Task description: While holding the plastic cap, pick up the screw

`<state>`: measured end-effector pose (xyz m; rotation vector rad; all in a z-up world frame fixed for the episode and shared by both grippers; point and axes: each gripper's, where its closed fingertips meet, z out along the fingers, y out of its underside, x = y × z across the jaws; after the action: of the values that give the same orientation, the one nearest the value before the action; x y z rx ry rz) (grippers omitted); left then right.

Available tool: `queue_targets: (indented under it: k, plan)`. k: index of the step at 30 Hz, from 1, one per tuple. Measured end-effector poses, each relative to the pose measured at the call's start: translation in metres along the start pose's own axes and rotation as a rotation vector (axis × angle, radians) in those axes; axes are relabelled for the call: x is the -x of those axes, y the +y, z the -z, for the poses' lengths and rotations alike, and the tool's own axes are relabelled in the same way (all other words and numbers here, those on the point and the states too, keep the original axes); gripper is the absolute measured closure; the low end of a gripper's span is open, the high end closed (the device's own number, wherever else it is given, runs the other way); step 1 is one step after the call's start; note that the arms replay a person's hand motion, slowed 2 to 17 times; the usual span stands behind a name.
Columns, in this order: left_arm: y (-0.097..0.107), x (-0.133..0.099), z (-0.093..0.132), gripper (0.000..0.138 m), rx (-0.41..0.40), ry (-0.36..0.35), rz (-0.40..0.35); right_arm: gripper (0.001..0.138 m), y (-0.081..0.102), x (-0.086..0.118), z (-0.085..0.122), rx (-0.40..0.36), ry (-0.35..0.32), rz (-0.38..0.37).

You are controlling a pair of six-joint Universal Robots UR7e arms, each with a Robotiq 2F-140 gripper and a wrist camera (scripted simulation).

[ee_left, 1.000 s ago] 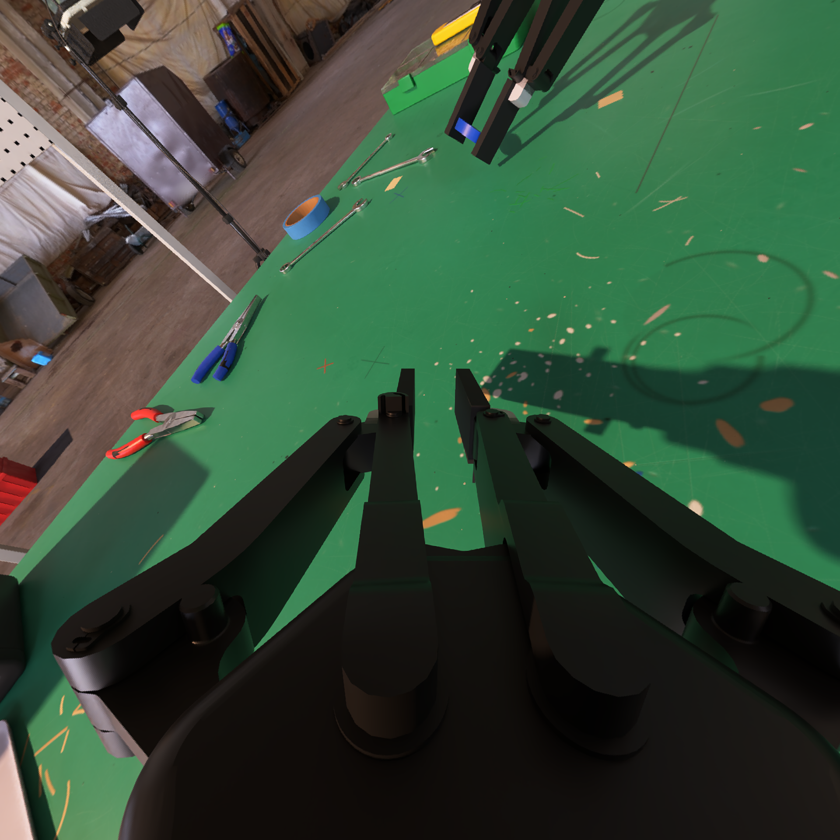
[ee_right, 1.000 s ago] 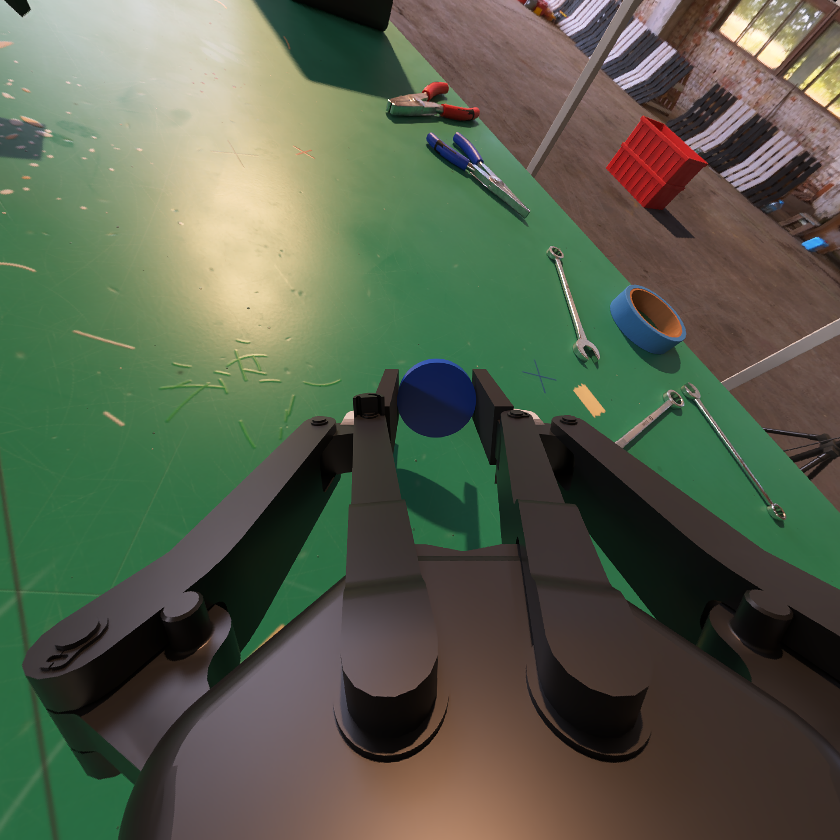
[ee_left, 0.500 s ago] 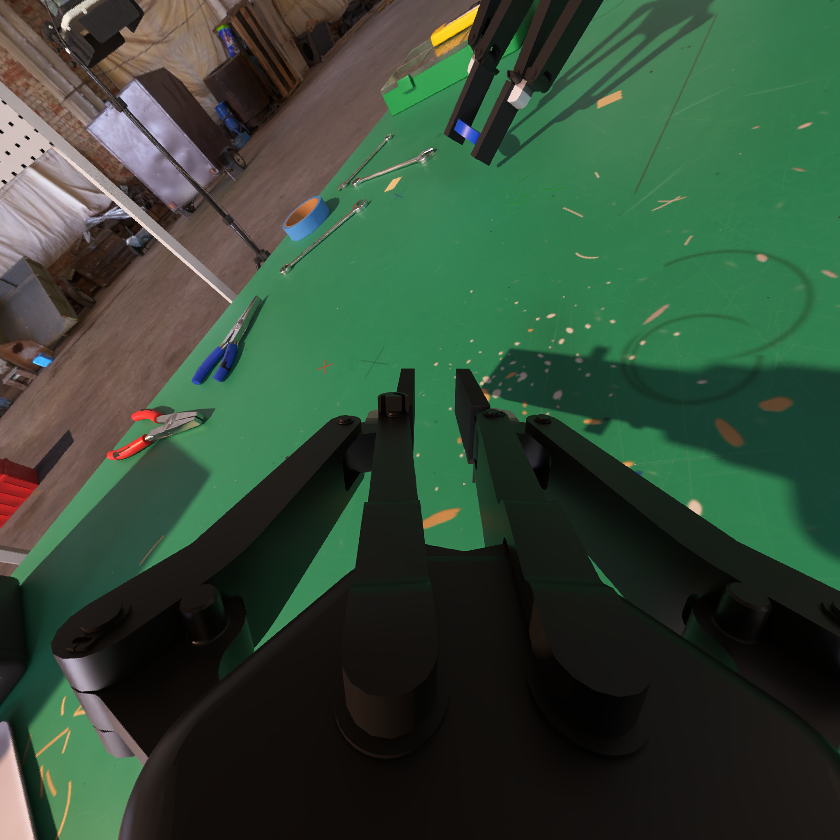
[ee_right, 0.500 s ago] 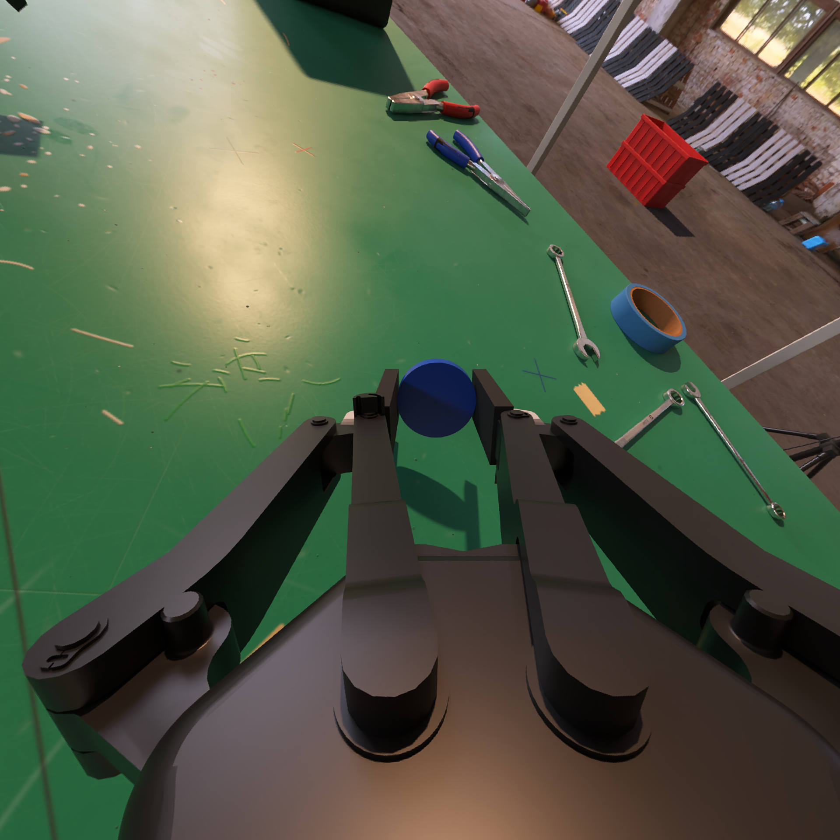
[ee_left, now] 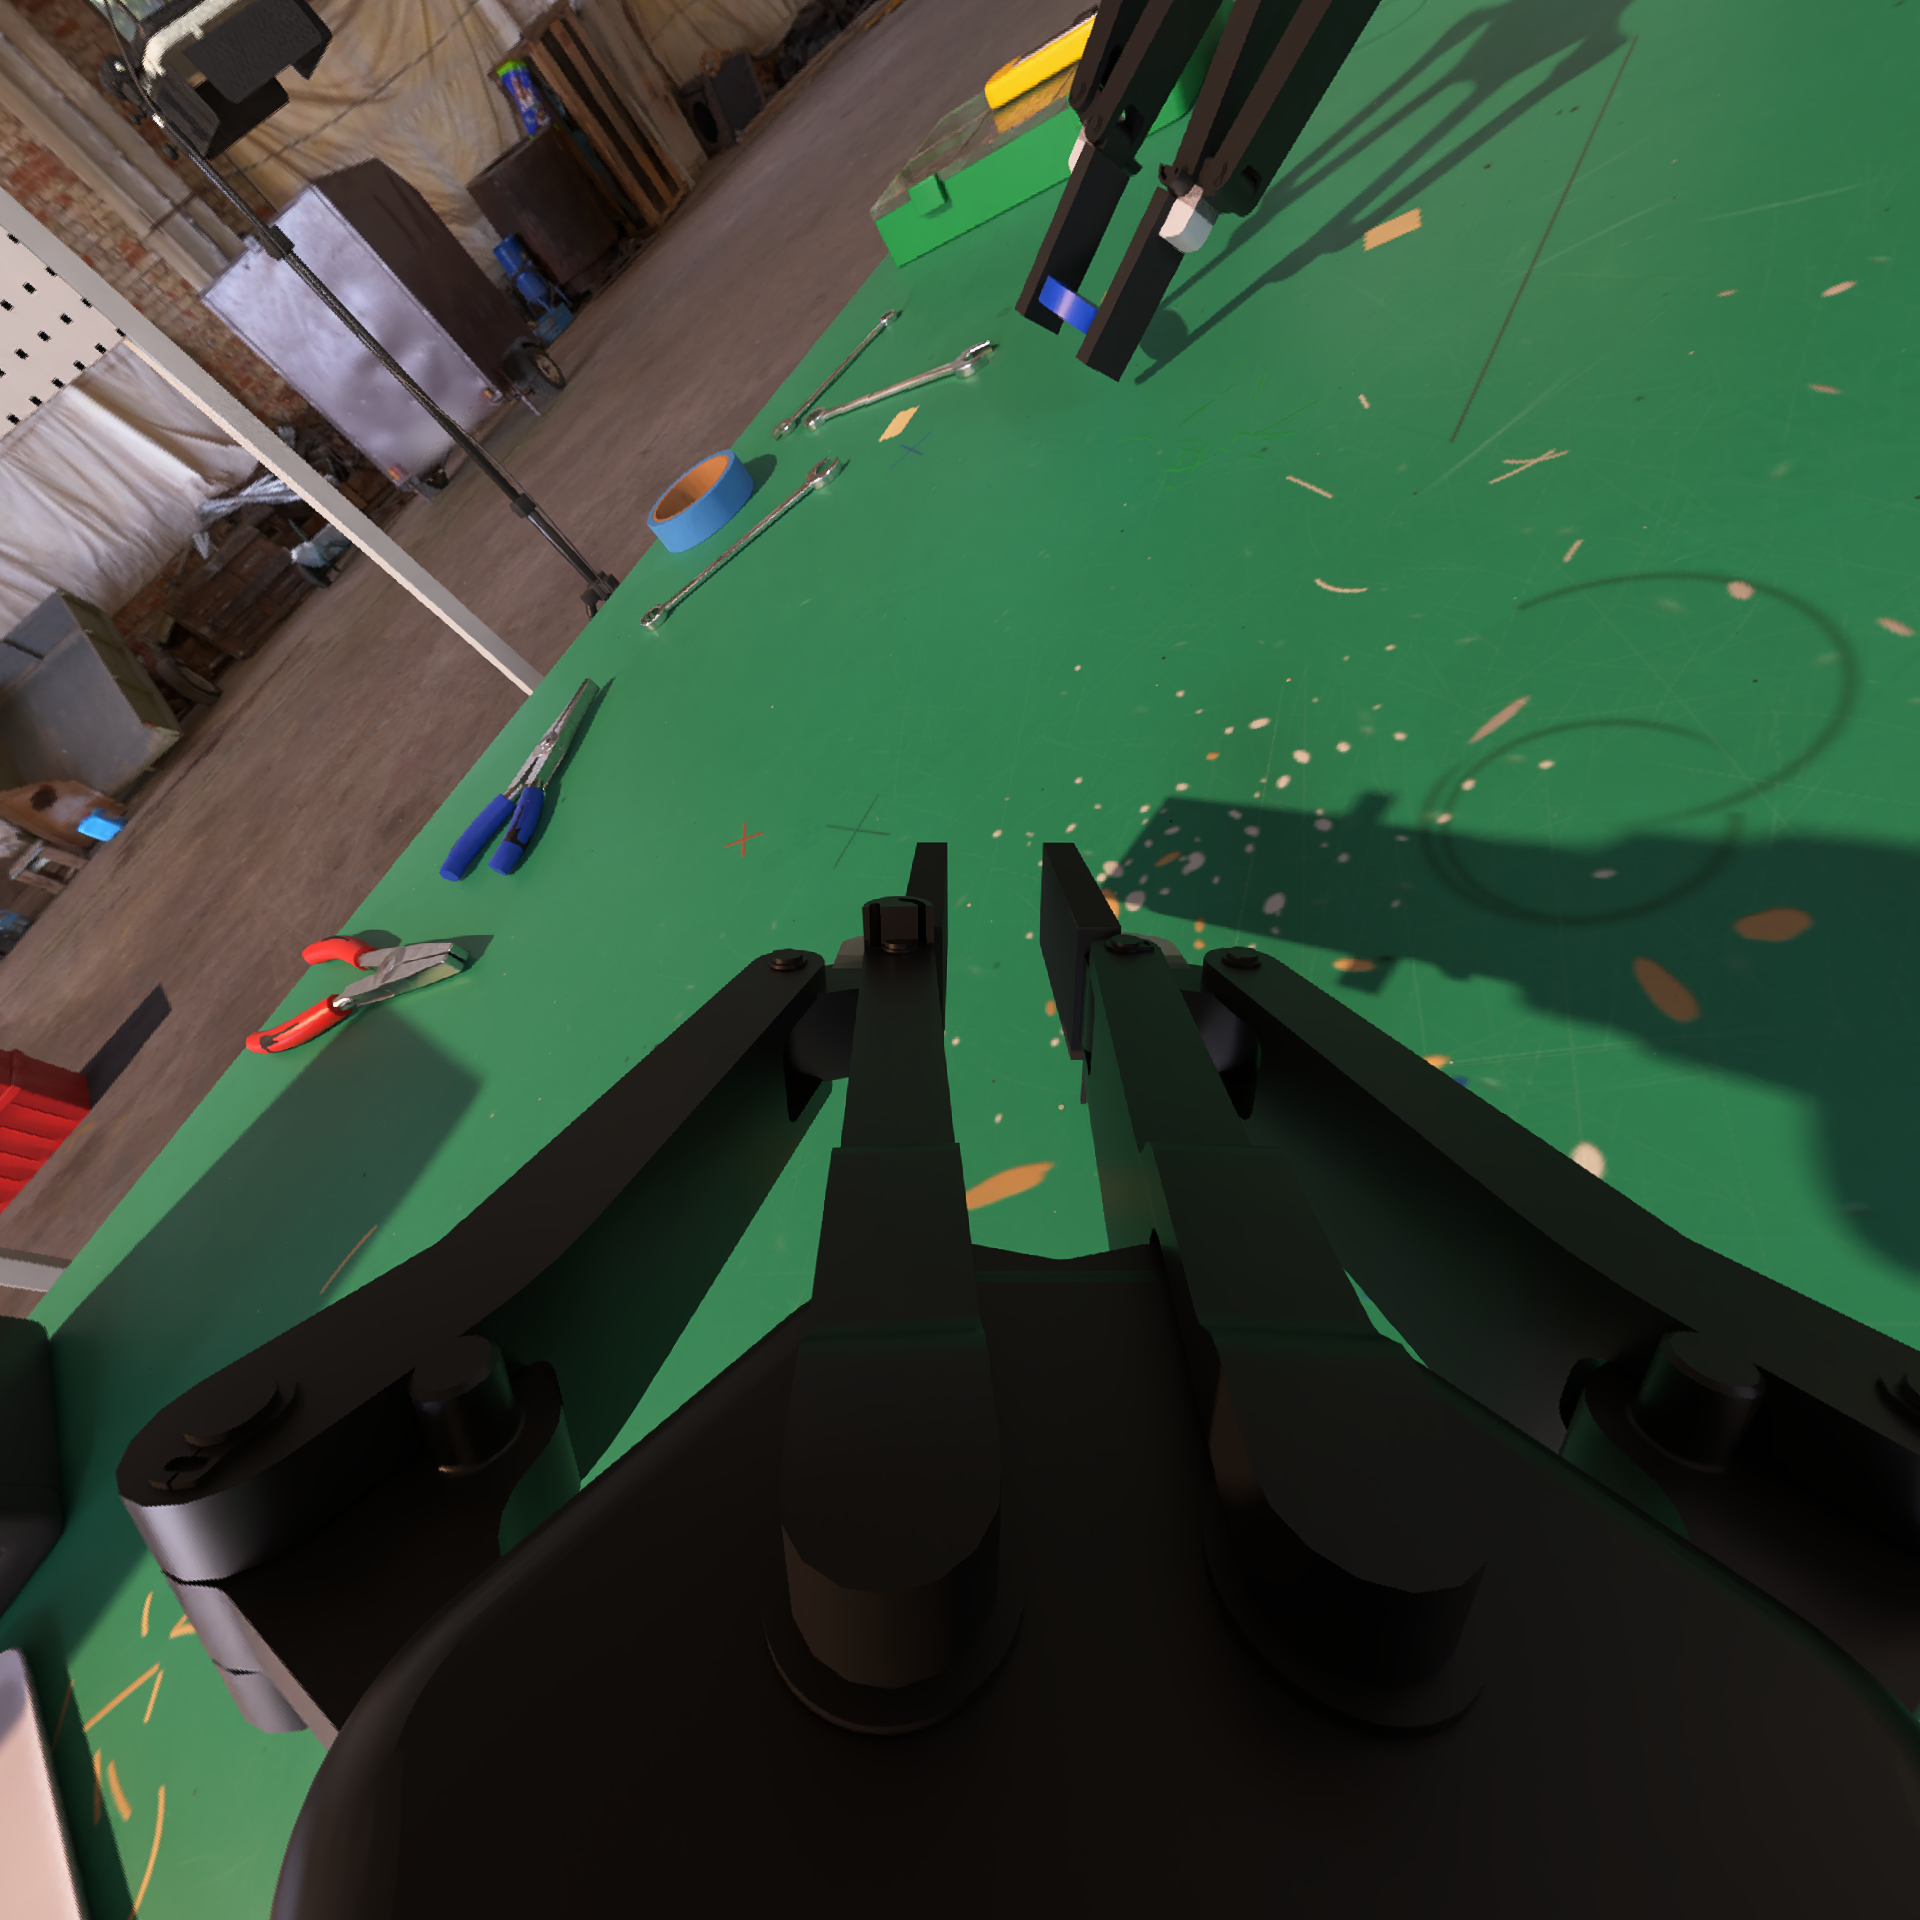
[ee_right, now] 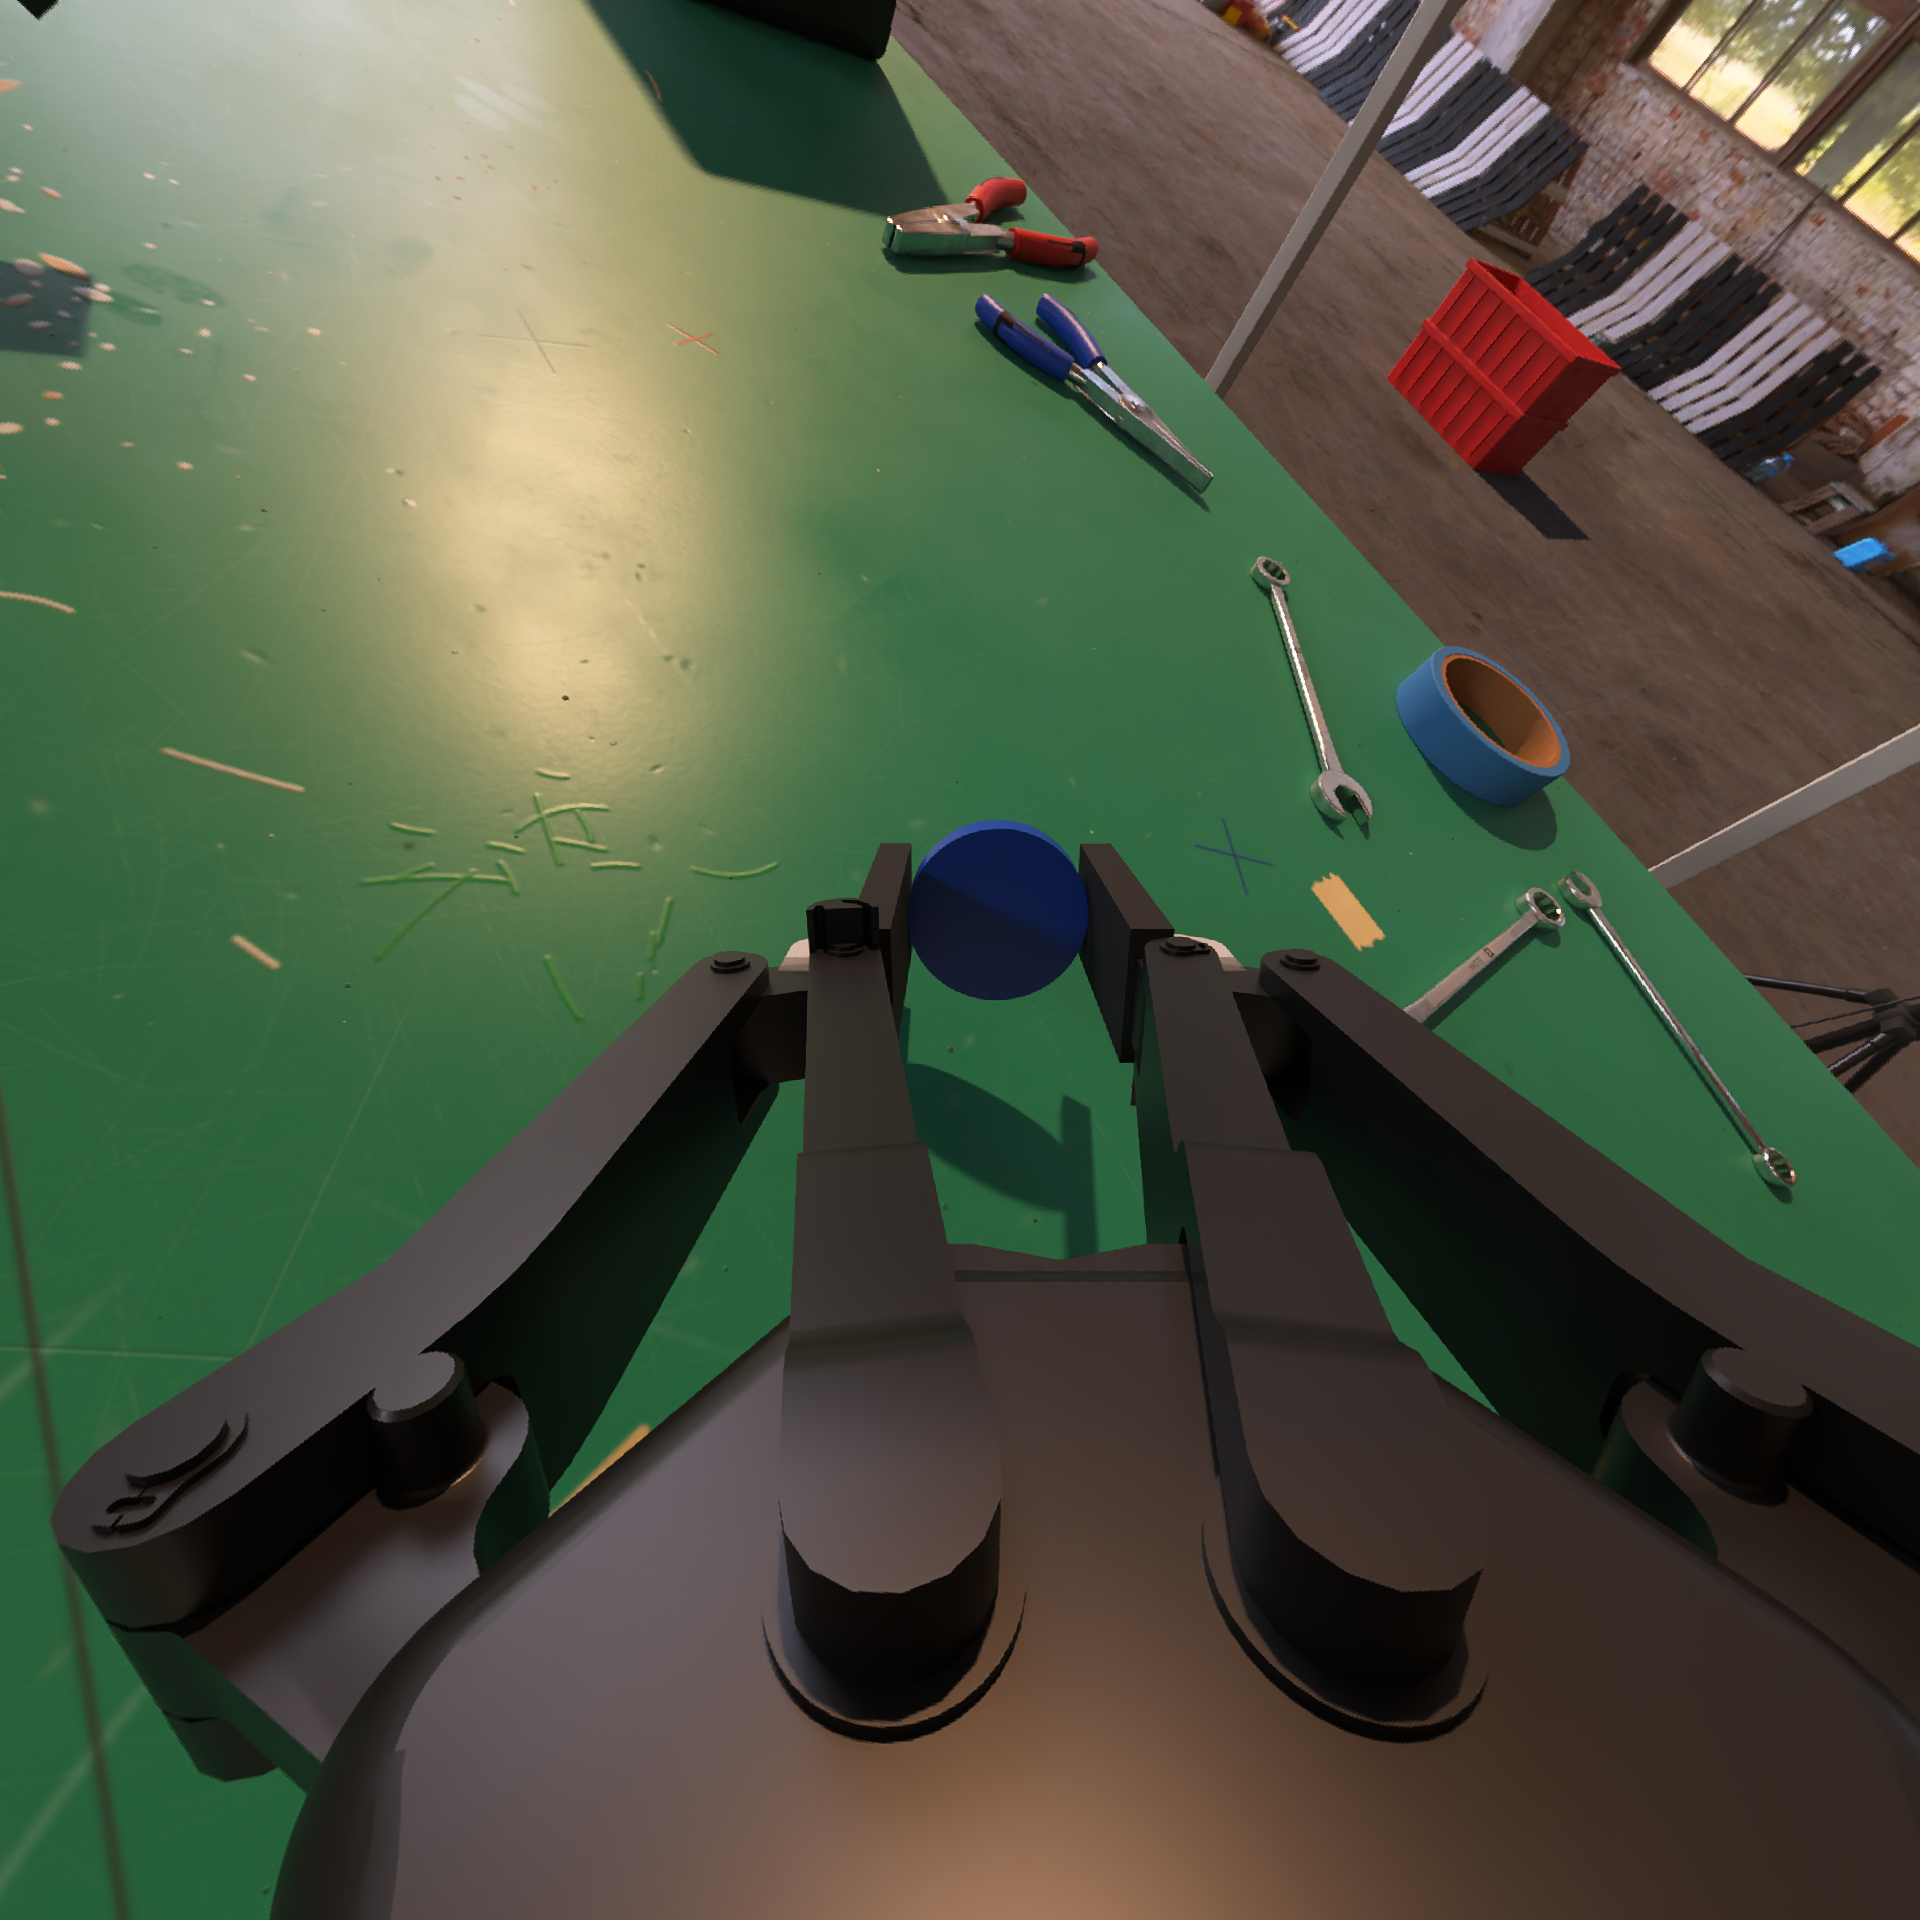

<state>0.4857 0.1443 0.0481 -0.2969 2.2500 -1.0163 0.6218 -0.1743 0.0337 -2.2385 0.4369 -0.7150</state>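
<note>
Right wrist view: the right gripper (ee_right: 995,909) clamps the blue plastic cap (ee_right: 997,910) above the green table (ee_right: 623,582), near the edge lined with wrenches. The left gripper (ee_left: 992,883) hangs slightly parted and empty. No screw is visible, so the next move, by judgement, calls for locating it first.

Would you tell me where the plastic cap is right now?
In the right wrist view, the plastic cap sits clamped between the right gripper fingertips, above the green table.
</note>
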Motion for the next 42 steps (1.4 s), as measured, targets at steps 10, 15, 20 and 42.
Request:
queue_targets:
  k: [10,15,20,42]
  plan:
    - [-0.0012,0.0007,0.0006,0.114,-0.005,-0.004,-0.003,0.096,0.0,0.0,0.0,0.001,0.0,0.001]
    - [-0.0027,0.0014,0.0009,0.114,-0.01,-0.006,-0.003,0.096,-0.0003,0.0001,-0.0001,0.001,0.001,0.0]
    - [-0.003,0.0013,0.0013,0.114,-0.012,-0.006,-0.004,0.096,0.0005,-0.0003,-0.0003,0.004,0.003,0.0]
    - [-0.0032,0.0001,0.0015,0.114,-0.015,0.0,-0.008,0.096,0.002,-0.0005,-0.0012,0.009,0.003,0.0]
